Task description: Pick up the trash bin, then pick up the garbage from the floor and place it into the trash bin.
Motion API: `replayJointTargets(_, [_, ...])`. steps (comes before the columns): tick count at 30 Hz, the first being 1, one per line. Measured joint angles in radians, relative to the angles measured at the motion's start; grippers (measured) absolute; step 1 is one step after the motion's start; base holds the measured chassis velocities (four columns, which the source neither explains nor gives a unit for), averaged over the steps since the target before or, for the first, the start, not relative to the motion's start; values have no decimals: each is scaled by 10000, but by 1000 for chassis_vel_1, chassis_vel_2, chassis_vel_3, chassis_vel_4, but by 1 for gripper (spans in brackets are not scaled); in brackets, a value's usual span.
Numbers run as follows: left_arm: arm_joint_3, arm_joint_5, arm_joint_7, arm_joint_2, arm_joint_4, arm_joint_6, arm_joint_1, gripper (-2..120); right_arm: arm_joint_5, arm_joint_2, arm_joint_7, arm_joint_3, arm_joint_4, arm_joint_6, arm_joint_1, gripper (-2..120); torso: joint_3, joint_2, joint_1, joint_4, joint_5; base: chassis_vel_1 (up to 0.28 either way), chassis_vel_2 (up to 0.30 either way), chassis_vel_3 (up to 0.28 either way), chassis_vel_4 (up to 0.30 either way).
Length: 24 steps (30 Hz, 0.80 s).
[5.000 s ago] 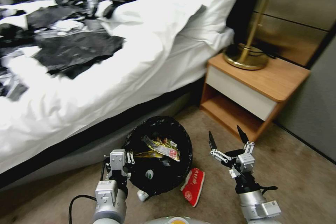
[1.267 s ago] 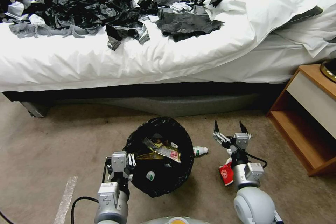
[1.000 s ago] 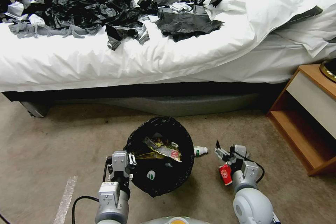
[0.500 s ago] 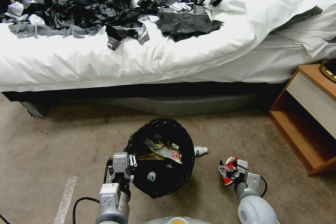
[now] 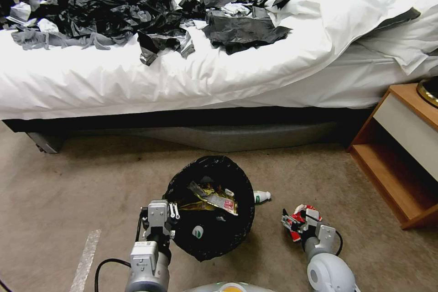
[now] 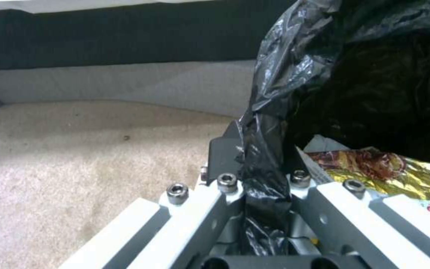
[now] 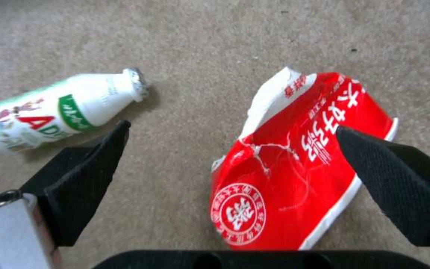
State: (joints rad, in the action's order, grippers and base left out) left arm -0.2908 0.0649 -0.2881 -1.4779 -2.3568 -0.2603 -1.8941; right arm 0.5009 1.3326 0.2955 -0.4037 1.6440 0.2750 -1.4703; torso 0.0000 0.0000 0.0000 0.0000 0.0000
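Observation:
The trash bin (image 5: 211,232), lined with a crinkly black bag, hangs just above the carpet in front of me. My left gripper (image 5: 172,213) is shut on its near-left rim; in the left wrist view the gripper (image 6: 262,149) pinches a fold of the black bag (image 6: 270,123). Yellow and red wrappers (image 5: 212,196) and a white cap lie inside. My right gripper (image 5: 299,221) is low over the floor, open, its fingers (image 7: 86,168) astride a flat red wrapper (image 7: 299,164). A small white bottle (image 7: 50,112) lies on the carpet beside it, close to the bin.
The bed (image 5: 137,82) with a heap of black plastic sheets (image 5: 114,13) runs across the back. A wooden nightstand (image 5: 401,146) stands at the right. Bare carpet (image 5: 68,191) lies to the left, with a pale tape strip (image 5: 86,258).
The view turned left along the bed since five seconds ago. Since then my right gripper came down to the floor around the red wrapper. The left gripper kept its hold on the bin.

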Motion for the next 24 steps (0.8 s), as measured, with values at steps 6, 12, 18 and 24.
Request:
replayJointTargets(6, [-5,63,3,-23,-22,20,-43,1,-234,58,-175,29,-1070,-372,441,100,0,0,0,1,1,0,0,0,0])
replayJointTargets(12, [14,128,6,-45,-23,32,-77,1,-445,108,-213,21,-2101,-686,958,100,0,0,0,0,0,0,0,0,0])
replayJointTargets(18, [-44,113,6,-53,-10,40,-53,1,-983,114,-393,4,-3361,-1613,1622,92,0,0,0,0,1,0,0,0,0])
replayJointTargets(24, [-18,118,7,-87,64,40,-30,1,-1275,93,-623,22,-3552,-1882,1803,76,0,0,0,0,-1,0,0,0,0])
